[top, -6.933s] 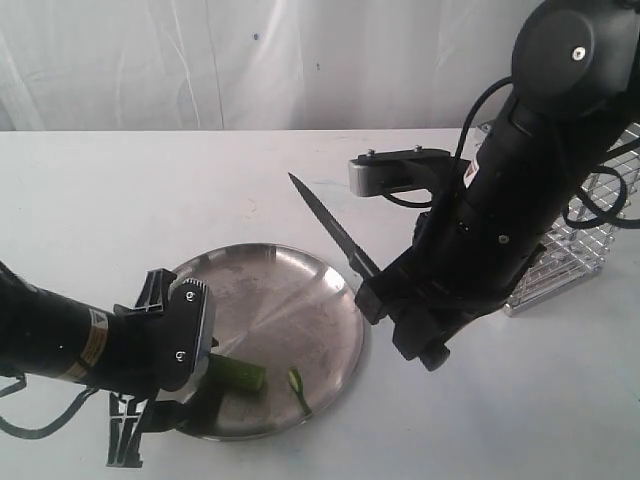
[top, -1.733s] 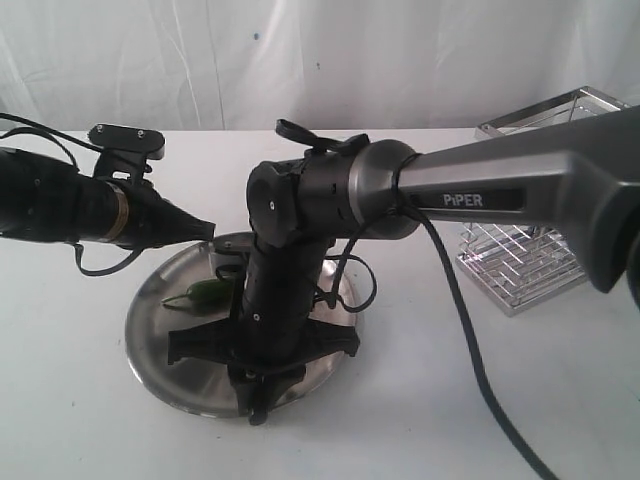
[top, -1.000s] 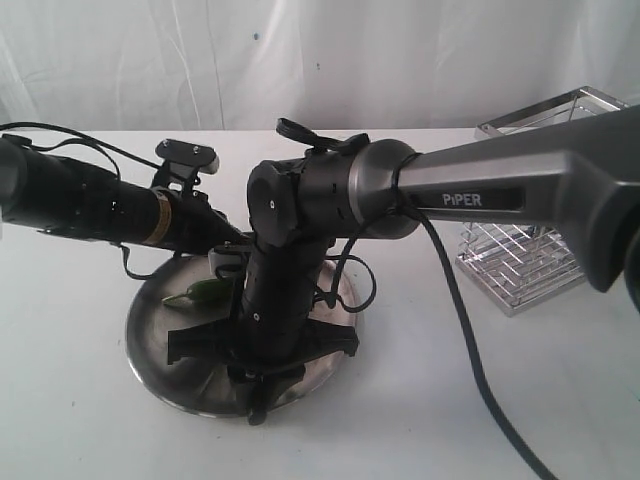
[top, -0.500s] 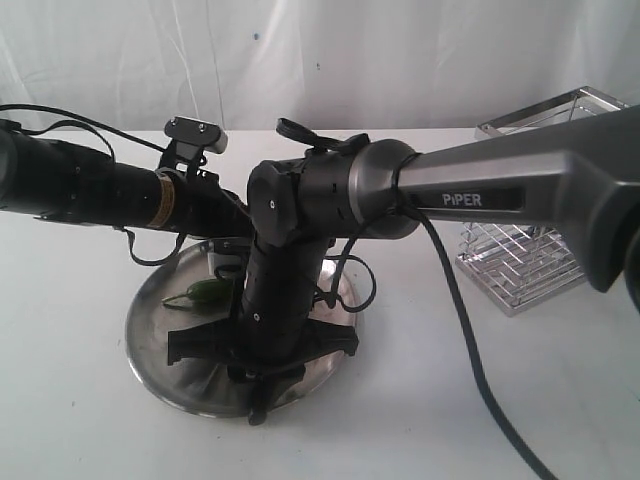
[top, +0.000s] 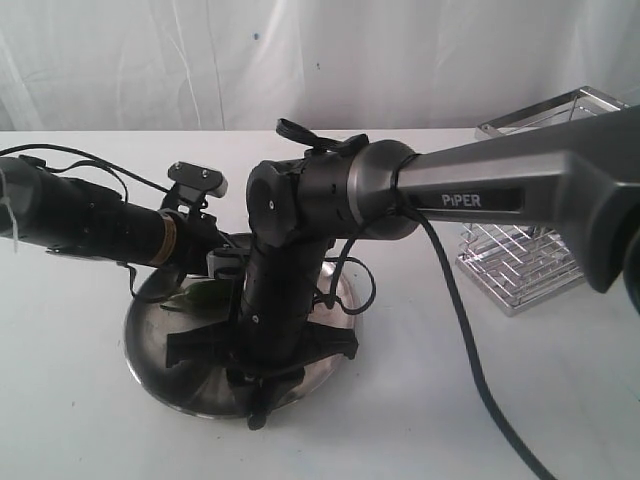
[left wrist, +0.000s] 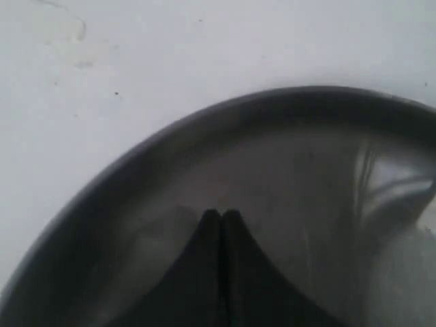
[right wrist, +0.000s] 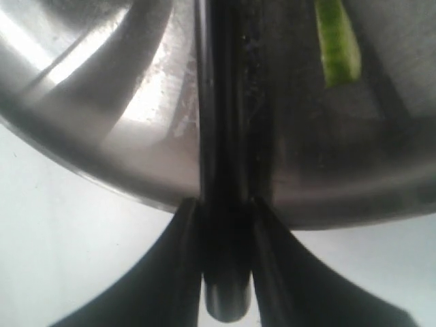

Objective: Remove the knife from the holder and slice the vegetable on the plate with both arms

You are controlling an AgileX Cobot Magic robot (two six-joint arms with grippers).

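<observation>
The steel plate [top: 150, 345] lies on the white table. My right arm reaches across the middle and down to the plate's near edge. Its gripper [top: 255, 388] [right wrist: 225, 204] is shut on the black knife [right wrist: 221, 136] by the handle, and the blade runs out over the plate [right wrist: 122, 122]. A green piece of the vegetable [right wrist: 337, 44] lies beside the blade. In the exterior view the vegetable [top: 192, 294] peeks out under my left arm [top: 100, 222]. My left gripper [left wrist: 220, 214] is shut and empty, low over the plate [left wrist: 204, 116]. The wire holder [top: 530, 250] stands at the right.
The right arm's thick grey link [top: 500, 190] and its cable [top: 470, 340] cross the right half of the table. A white curtain backs the scene. Bare white table shows in front of the plate and at the left.
My left arm has swung in and come down toward the plate, now covering part of the vegetable. The right arm and the knife have moved down and across.
</observation>
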